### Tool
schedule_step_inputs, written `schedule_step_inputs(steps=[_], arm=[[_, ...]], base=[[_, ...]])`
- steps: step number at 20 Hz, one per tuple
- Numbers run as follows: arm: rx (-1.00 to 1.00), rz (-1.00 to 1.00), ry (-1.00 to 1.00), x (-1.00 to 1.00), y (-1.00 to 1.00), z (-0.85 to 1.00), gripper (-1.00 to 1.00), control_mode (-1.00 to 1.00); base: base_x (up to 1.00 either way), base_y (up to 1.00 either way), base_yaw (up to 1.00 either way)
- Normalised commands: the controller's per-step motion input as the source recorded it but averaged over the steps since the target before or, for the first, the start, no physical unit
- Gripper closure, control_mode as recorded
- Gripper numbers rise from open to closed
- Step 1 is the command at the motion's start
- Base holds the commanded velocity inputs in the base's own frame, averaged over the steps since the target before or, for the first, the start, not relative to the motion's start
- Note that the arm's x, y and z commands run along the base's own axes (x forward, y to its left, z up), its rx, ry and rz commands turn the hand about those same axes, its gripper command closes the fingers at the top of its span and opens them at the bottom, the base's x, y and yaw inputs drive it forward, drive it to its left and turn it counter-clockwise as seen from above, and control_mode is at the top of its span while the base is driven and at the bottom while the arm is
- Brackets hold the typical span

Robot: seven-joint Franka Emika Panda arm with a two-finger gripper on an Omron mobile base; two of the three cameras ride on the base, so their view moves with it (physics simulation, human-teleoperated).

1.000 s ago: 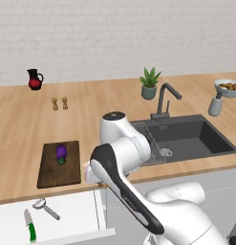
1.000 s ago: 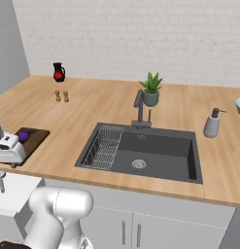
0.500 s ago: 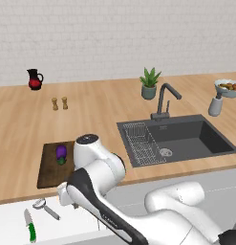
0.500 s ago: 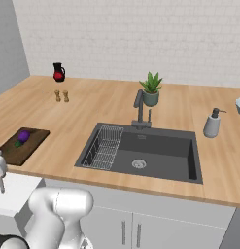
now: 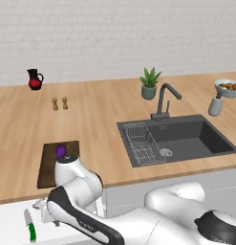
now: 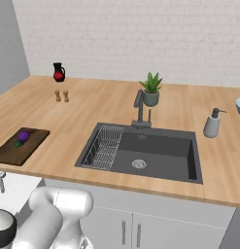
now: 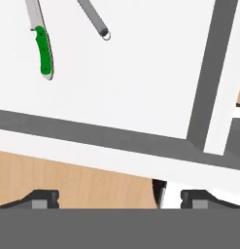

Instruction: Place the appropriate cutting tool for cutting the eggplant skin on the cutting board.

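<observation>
Hand view looks down into an open white drawer (image 7: pixel 141 73), which holds a green-handled knife (image 7: pixel 42 46) and, just beside it, the slim grey handle of the peeler (image 7: pixel 94 19); the peeler's head is cut off by the picture's edge. The two lie apart, not touching. The gripper (image 7: pixel 119 198) hangs above the drawer with its fingers (image 7: pixel 41 198) spread wide, holding nothing and touching nothing. Left base view shows the same drawer pulled out below the counter, in front of the cutting board (image 5: pixel 52 167), with the knife near its front. On the cutting board rests the eggplant (image 5: pixel 61 151), at the far end.
</observation>
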Motion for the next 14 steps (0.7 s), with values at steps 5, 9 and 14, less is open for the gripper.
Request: schedule_step_inputs(steps=[5, 9, 14], arm=[[0.00, 0.00, 0.14, 0.32, 0.19, -0.54, -1.00, -1.00], [0.00, -0.01, 0.10, 0.30, 0.09, -0.68, -1.00, -1.00], [0.00, -0.01, 0.09, 0.23, 0.11, -0.61, -1.00, -1.00]], base=[[0.00, 0.00, 0.00], [0.00, 0.00, 0.00], [0.00, 0.00, 0.00]])
